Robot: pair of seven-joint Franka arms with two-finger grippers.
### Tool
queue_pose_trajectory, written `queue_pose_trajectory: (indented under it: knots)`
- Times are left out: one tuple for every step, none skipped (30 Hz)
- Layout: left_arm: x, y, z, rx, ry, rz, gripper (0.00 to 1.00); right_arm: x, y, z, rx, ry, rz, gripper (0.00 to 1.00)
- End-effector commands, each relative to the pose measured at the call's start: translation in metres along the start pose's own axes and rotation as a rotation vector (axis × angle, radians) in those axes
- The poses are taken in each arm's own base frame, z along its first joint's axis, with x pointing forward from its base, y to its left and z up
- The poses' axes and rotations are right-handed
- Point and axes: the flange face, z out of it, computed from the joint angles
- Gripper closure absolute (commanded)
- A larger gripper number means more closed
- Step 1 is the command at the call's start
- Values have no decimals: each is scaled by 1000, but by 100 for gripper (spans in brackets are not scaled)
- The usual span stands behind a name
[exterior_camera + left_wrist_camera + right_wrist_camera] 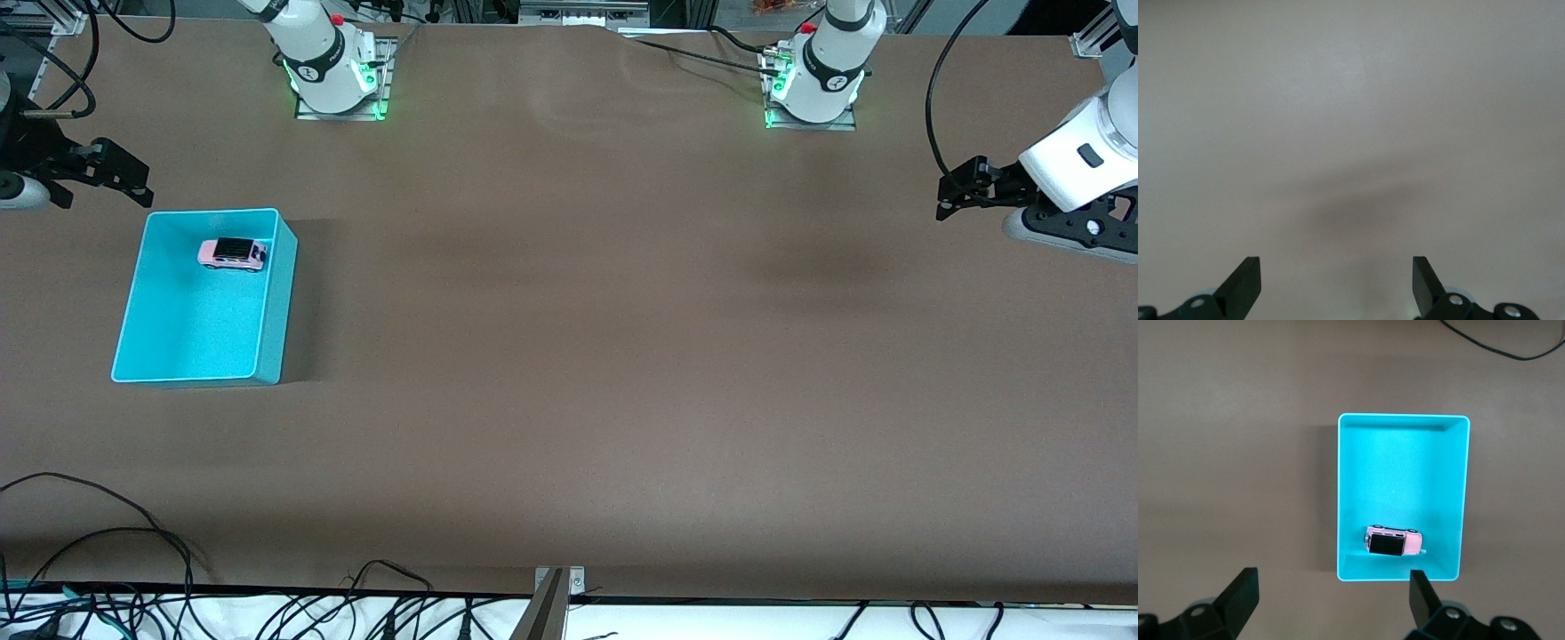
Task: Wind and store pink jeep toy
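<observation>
Pink jeep toy [233, 254] sits in the turquoise bin [271, 302], on the bin floor close to the wall farthest from the front camera, wheels down, black roof panel up. Bin stands on the brown table [569, 356] at the right arm's end. Right tool [107, 173] hangs in the air just off the bin's farthest corner, toward the table edge, fingers spread wide, holding nothing; right wrist view looks straight down on bin and jeep [1393, 542]. Left tool [965, 188] is up over bare table at the left arm's end, fingers [1245, 283] wide apart, nothing between them. Loose black cables [133, 569] along the table edge nearest the camera.
</observation>
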Motion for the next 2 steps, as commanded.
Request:
queue_pose_trajectory:
  knots:
    - [2, -3, -6, 11, -7, -4, 0, 0, -1, -6, -20, -7, -7, 0]
    - [2, -2, -7, 11, -5, -3, 0, 0, -1, -7, -20, -6, -7, 0]
